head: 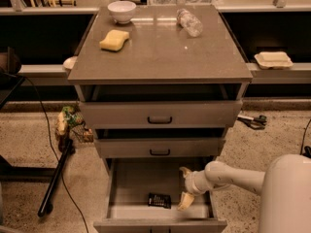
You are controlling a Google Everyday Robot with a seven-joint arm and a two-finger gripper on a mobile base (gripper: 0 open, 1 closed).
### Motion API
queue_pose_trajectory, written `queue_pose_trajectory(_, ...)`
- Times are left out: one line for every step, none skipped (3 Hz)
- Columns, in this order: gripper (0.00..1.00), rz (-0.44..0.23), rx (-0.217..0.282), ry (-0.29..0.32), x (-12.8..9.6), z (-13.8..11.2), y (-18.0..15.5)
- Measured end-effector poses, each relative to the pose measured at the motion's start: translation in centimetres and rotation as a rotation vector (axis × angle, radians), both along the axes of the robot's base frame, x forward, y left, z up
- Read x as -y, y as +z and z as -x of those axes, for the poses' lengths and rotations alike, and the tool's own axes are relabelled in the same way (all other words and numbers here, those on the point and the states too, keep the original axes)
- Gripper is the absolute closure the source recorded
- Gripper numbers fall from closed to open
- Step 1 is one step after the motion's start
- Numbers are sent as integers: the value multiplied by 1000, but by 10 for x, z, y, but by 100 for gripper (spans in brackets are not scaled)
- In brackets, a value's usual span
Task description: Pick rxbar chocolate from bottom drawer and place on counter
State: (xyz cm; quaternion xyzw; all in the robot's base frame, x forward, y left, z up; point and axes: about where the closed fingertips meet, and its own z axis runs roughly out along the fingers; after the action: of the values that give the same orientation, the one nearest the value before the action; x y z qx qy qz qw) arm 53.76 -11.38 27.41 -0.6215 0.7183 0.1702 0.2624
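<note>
A small flat snack bar in a black wrapper (159, 200) lies near the front of the pulled-out grey bottom drawer (138, 178). Just to its right, inside the drawer, the robot's pale two-finger hand (185, 186) hangs with its fingers spread apart, holding nothing.

view: high, frontal (mid-range), facing counter (160, 57) | pincer (182, 188) in bottom drawer (138, 181)
</note>
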Motion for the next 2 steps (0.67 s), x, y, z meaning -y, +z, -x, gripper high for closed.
queue_pose_trajectory(0, 28, -15, -20, 1, -5, -36)
queue_pose_trajectory(0, 35, -11, -28, -1, -11, -64)
